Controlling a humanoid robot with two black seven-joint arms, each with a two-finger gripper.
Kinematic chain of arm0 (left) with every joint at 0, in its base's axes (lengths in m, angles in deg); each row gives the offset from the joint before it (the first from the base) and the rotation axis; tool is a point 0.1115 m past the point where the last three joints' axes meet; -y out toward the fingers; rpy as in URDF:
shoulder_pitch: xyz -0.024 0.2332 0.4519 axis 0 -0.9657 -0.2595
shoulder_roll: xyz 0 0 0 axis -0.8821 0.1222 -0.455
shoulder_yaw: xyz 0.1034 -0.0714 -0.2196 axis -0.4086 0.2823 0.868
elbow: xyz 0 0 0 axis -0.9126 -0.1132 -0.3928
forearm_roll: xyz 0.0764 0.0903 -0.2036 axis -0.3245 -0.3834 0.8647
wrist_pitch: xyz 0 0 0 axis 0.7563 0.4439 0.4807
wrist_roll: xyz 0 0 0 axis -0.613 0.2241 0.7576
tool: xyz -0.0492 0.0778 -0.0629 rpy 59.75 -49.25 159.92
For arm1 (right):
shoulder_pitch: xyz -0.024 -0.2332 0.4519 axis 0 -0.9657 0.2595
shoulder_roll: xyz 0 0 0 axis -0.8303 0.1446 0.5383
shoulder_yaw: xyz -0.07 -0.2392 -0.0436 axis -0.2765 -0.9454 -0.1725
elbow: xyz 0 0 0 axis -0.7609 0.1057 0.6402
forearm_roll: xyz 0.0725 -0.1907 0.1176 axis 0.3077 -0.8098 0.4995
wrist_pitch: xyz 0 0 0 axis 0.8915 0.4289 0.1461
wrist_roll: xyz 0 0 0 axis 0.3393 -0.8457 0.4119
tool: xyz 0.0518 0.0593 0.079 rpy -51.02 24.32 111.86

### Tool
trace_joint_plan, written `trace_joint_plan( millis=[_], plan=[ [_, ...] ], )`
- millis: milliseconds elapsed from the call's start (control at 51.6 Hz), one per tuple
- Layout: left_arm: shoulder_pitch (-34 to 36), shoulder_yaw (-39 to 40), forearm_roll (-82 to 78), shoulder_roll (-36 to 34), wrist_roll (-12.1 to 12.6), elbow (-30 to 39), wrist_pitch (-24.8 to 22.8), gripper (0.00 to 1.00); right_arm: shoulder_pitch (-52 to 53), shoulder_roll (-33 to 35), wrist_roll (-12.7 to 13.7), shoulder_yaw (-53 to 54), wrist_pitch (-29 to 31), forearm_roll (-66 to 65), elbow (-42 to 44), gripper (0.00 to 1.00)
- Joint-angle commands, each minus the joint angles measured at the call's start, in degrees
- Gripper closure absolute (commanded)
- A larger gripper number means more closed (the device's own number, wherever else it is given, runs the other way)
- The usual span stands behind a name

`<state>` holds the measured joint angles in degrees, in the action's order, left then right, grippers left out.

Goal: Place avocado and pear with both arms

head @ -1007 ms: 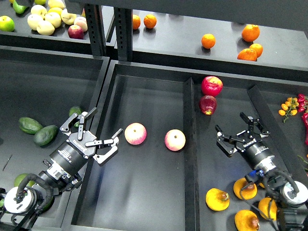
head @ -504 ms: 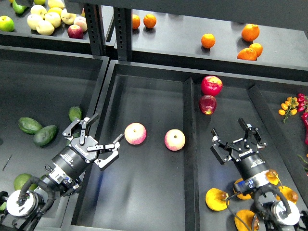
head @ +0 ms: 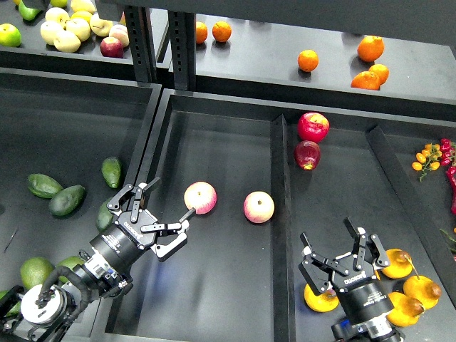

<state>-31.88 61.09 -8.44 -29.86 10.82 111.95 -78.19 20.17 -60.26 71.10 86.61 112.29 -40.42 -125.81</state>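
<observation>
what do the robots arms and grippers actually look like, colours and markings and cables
Both arms are black cylindrical segments. The left gripper and right gripper are black skeletal two-finger claws with white lettering on the wrist housing. Silver-white round joint caps and looping black cables sit near the left arm's base.

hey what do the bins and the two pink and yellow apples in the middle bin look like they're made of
The bins look like dark painted sheet metal or hard plastic: flat, matte, with faint sheen and crisp folded edges; which one is unclear. The two apples have smooth, slightly glossy skin with blotchy pink over yellow. They could be real or plastic replicas; the pictures do not settle that.
</observation>
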Motion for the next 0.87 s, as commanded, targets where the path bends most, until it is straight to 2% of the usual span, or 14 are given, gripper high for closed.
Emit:
trace_joint_plan(
  millis=[0,116,291,446,852],
  plan=[
    [0.0,0.0,0.6,0.0,0.0,0.6,0.0,0.01,-2.4,0.0,-0.3,0.7,0.0,0.0,-1.6,0.00],
    [0.0,-0.9,0.6,0.0,0.0,0.9,0.0,0.01,-2.9,0.0,-0.6,0.9,0.0,0.2,-2.0,0.00],
    [-0.1,-4.0,0.7,0.0,-4.4,1.9,0.0,0.01,-2.0,0.0,-0.6,0.1,0.0,0.3,-2.5,0.00],
    [-0.2,-4.6,0.7,0.0,-7.0,2.8,0.0,0.01,-1.4,0.0,-0.5,0.2,0.0,0.4,-2.5,0.00],
    [-2.3,-5.4,0.7,0.0,-7.2,5.1,0.0,0.01,2.0,0.0,-0.5,-0.1,0.0,0.4,-2.4,0.00]
  ],
)
